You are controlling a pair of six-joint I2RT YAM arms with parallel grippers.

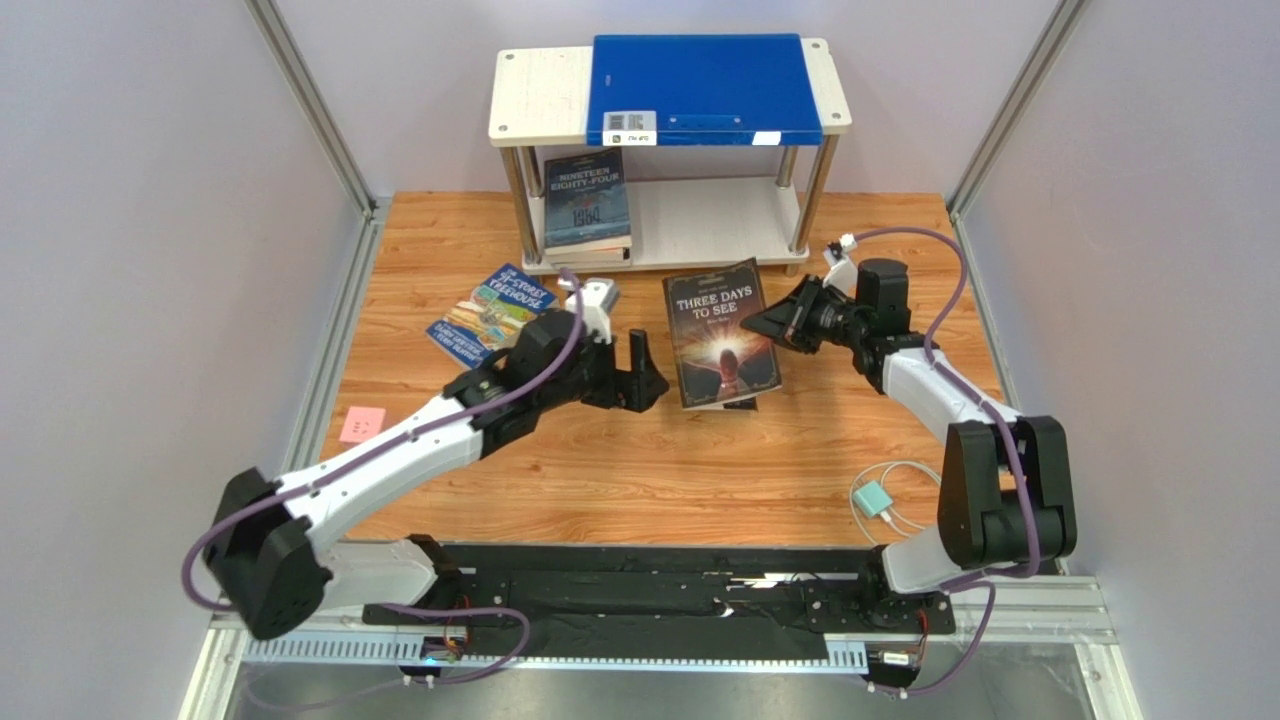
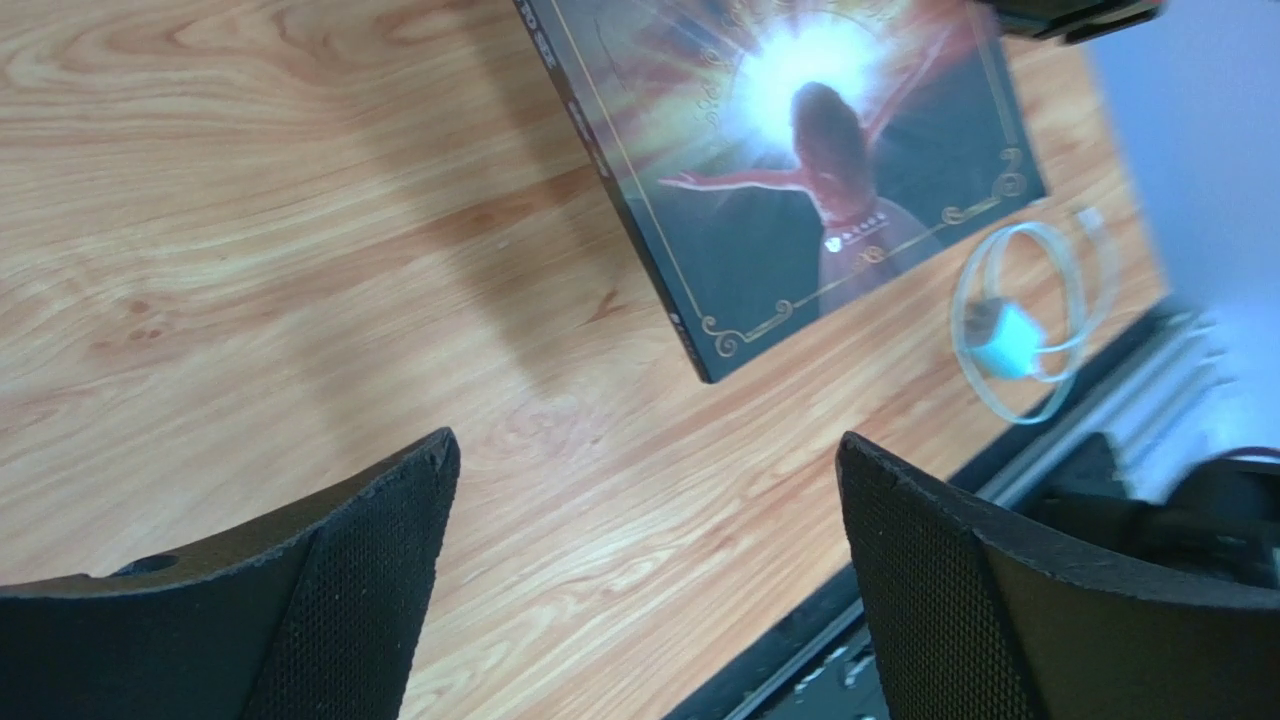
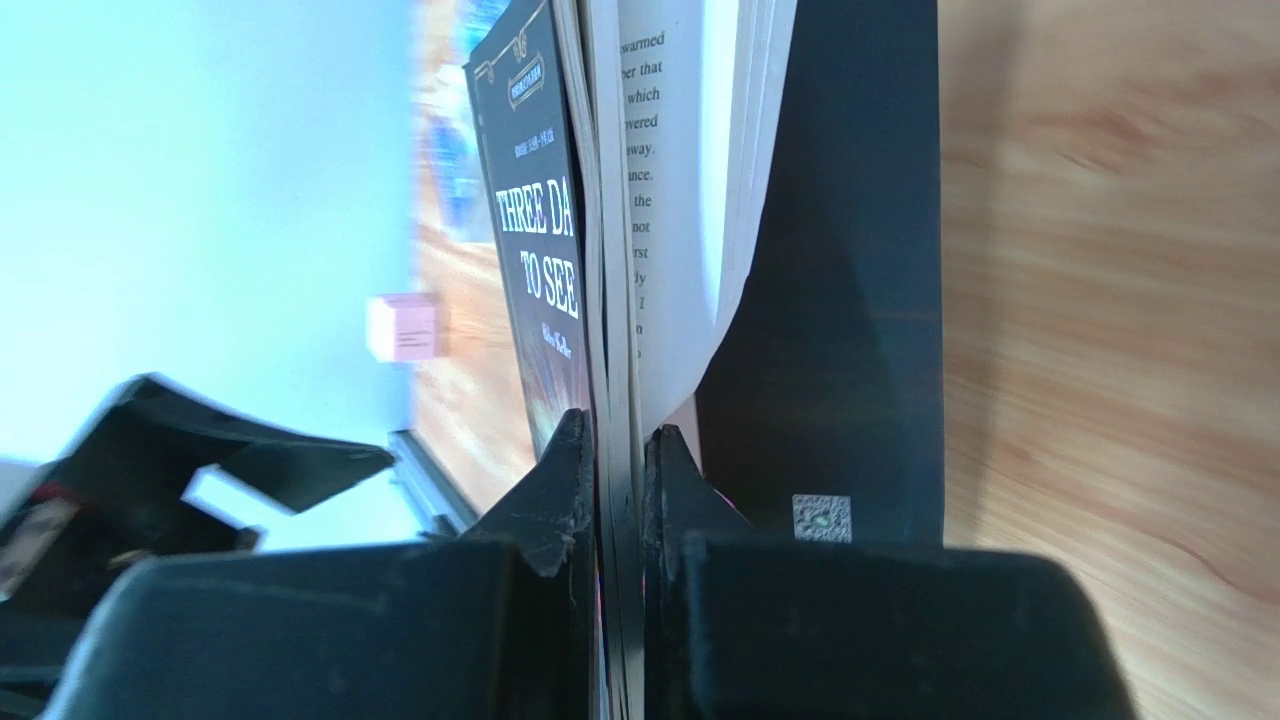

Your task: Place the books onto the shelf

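**A:** Where is the book they're working on?

**B:** The black-brown book (image 1: 718,338) (its cover reads "Three Days to See") is held cover up above the bench (image 1: 631,480). It is in front of the shelf (image 1: 541,98), between the two arms, and not yet shelved.

**A:** Which arm has it?

**B:** The right gripper (image 1: 772,321). It reaches in from the side, clamped tight on the book's right edge. Seen from its wrist, the fingers (image 3: 553,495) pinch only the front cover and a few pages. The other pages and the back cover fan away beside them. My guess is it comes in from the side because a flat paperback offers only an edge to grab.

**A:** And the left arm?

**B:** The left gripper (image 1: 643,375) sits just beside the book's lower left corner. Its jaws are spread wide, with only bare wood between them, and it doesn't appear to touch the book. It may be there to steady that side.

**A:** What about the other books?

**B:** A navy book (image 1: 586,198) rests on the shelf's lower board, jutting out at the front. A Treehouse book lies on the bench, left of the left arm. A blue folder (image 1: 703,83) covers most of the top board, so the lower board looks like the likelier place for this book.
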